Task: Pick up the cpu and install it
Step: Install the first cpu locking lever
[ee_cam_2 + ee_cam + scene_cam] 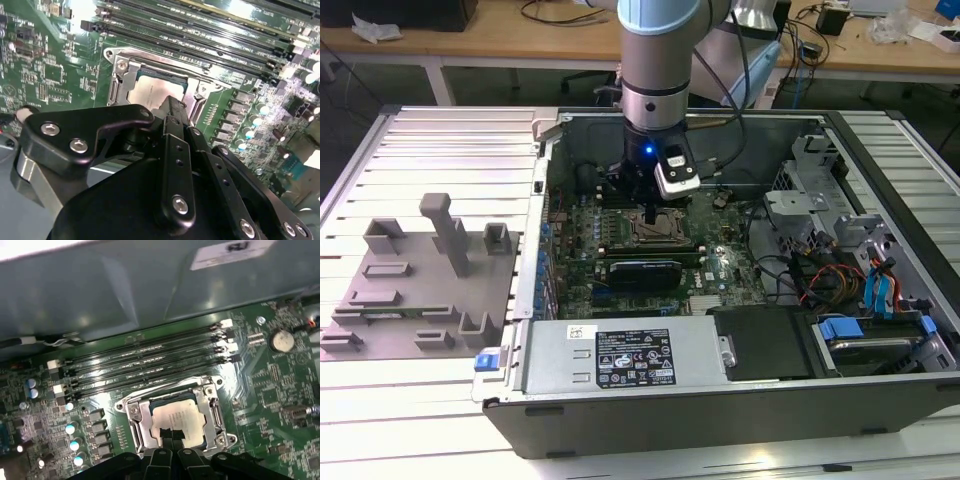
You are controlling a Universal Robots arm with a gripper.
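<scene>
One cpu (176, 419) lies flat in the socket frame (131, 412) on the motherboard (280, 390), directly beneath the pincer (170, 436), whose fingertips press together, hovering above the chip.

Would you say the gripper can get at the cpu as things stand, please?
Probably yes: the gripper hangs right over the cpu, which lies in its socket frame with its top bare, and nothing stands between them.

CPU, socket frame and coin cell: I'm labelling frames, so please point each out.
CPU (176, 416), first wrist view, middle of its metal top.
Socket frame (131, 410), first wrist view, metal side rail.
Coin cell (281, 340), first wrist view, its face.
</scene>
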